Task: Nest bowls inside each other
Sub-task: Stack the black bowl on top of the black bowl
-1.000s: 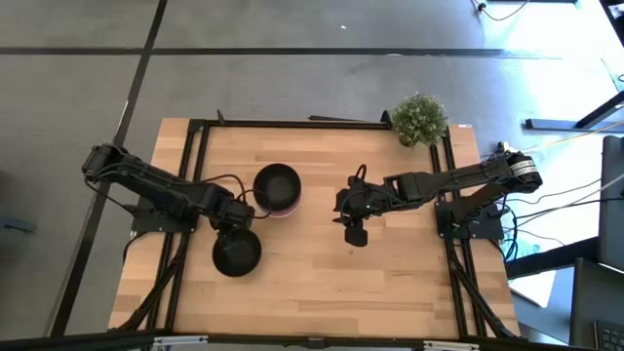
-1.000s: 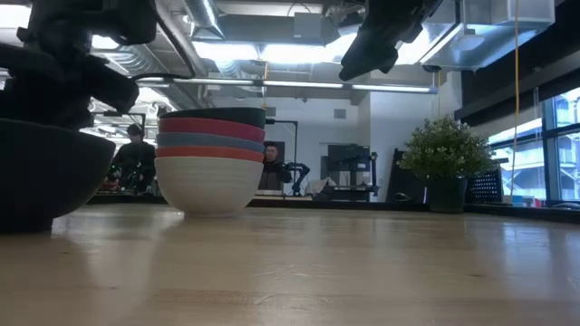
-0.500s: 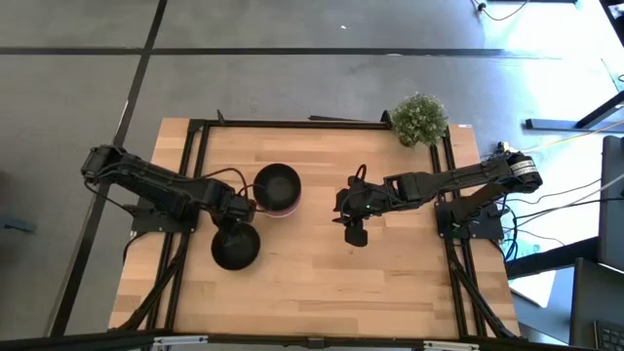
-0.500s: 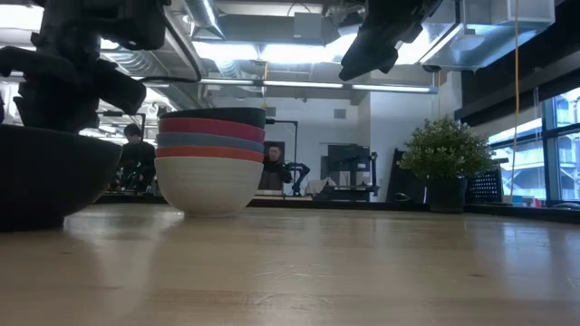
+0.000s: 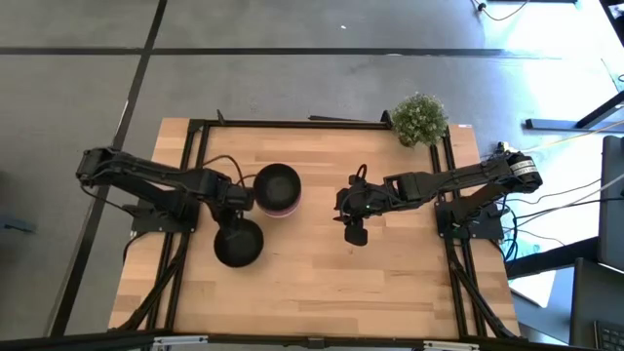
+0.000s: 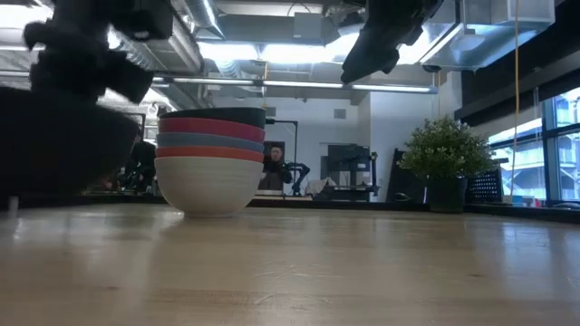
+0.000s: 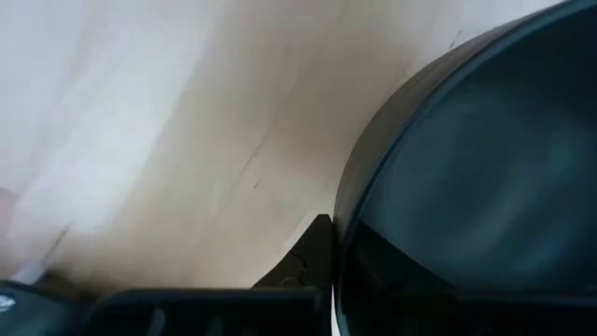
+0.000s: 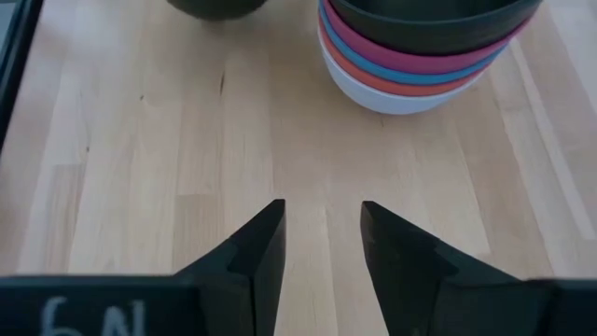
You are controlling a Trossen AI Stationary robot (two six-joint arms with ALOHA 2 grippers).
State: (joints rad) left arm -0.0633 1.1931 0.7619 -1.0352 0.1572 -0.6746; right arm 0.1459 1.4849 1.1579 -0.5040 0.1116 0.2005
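From the high view, my left arm reaches in from the table's left edge, and the left gripper [image 5: 237, 207] sits over the near rim of the loose black bowl [image 5: 238, 244]. In the left wrist view this bowl [image 7: 476, 177] fills the right part of the frame, with one dark finger [image 7: 303, 257] pressed against the outside of its rim; I read the gripper as clamped on the rim. In the low view the bowl [image 6: 54, 149] appears clear of the wooden table [image 6: 362, 272], with a strip of background visible under it.

Just beyond it, toward the middle of the table, stands the nested stack [image 5: 277, 189]. In the low view I count, bottom up: white bowl [image 6: 208, 186], red bowl [image 6: 208, 153], blue bowl [image 6: 210, 141], magenta bowl [image 6: 212, 128], and a second black bowl [image 6: 214, 116] on top. The stack rests upright on the table. The held bowl is near it but not touching.

Right of centre, the right gripper [image 5: 353, 226] hangs above bare wood, well apart from the stack. In the right wrist view its fingers [image 8: 261, 247] are parted by a narrow gap with nothing between them, pointing toward the stack [image 8: 420, 56].

A small green potted plant [image 5: 420, 119] stands at the far right corner of the table. In the low view a person [image 6: 269, 167] shows in the room behind the stack.
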